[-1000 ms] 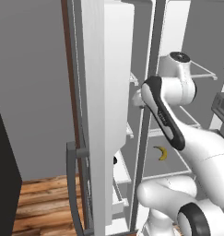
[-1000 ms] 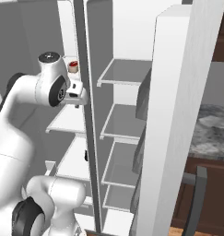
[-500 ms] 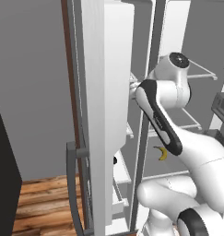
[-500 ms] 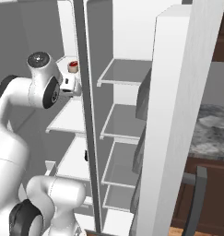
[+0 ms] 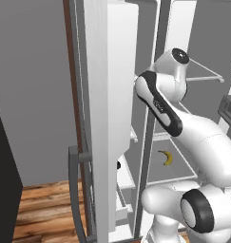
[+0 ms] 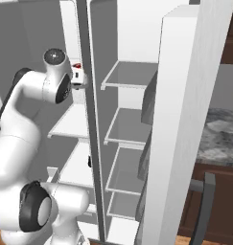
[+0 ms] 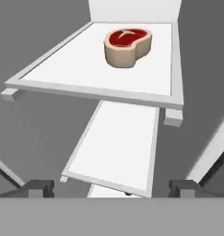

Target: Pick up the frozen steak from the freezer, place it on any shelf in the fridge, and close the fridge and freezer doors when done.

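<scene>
- White shelving runs through the left base view: the arm [image 5: 183, 133] bends up and leans toward the freezer [image 5: 136, 142], the narrow compartment beside the central post. The freezer door [image 5: 107, 95] stands swung open, edge-on to the camera, its dark handle [image 5: 75, 190] low on the near side. Right of the post, a yellow banana [image 5: 166, 157] lies on a grey fridge shelf [image 5: 178, 163].
- From the right base view, the gripper [image 6: 77, 76] pokes in at the freezer's upper white shelf [image 6: 70, 122], left of the post. A red speck beside it may be the frozen steak; too small to be sure. Right of the post the fridge [image 6: 132, 124] shows bare grey shelves, and its door [image 6: 180, 143] is wide open.
- Hand view now: the frozen steak [image 7: 128, 46] sits on the freezer's upper white shelf, toward the back and right of its middle, red face up with a pale tan rim. The two fingertips [image 7: 38, 187] stand wide apart at the bottom, holding nothing, well short of the steak.
- Handling judgement: frozen, so it should be stiff and fairly light, probably slick on its flat faces. The best hold looks like across the thick tan rim at the narrower waist, jaws coming in level above the shelf.
</scene>
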Controlling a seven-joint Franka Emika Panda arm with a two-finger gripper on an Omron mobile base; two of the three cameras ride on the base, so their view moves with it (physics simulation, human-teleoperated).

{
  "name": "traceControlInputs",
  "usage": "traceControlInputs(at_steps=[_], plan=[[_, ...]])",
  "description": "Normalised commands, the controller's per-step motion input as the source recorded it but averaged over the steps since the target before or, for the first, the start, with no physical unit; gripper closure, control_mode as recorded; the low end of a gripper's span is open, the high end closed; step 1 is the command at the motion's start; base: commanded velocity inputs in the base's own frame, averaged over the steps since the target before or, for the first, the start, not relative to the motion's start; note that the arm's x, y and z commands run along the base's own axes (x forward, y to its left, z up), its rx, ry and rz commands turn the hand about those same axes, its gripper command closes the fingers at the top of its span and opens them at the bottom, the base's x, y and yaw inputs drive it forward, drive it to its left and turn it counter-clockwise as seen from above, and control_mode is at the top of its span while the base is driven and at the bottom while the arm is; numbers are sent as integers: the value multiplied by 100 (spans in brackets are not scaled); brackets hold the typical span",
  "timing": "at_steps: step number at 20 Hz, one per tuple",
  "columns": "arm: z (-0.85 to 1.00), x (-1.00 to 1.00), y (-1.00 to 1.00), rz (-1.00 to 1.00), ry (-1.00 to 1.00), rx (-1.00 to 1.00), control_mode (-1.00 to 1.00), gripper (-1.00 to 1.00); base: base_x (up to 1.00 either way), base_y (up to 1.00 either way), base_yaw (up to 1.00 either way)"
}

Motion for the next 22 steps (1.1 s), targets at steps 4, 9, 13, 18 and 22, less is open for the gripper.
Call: traceControlInputs(at_steps=[4,9,13,18,22], plan=[[11,51,6,16,-5,0,-100,-100,0,0,0],[25,42,13,1,0,0,-100,-100,0,0,0],[19,53,10,0,0,0,-100,-100,0,0,0],[0,52,17,0,1,0,-100,-100,0,0,0],[0,46,21,0,2,0,-100,-100,0,0,0]])
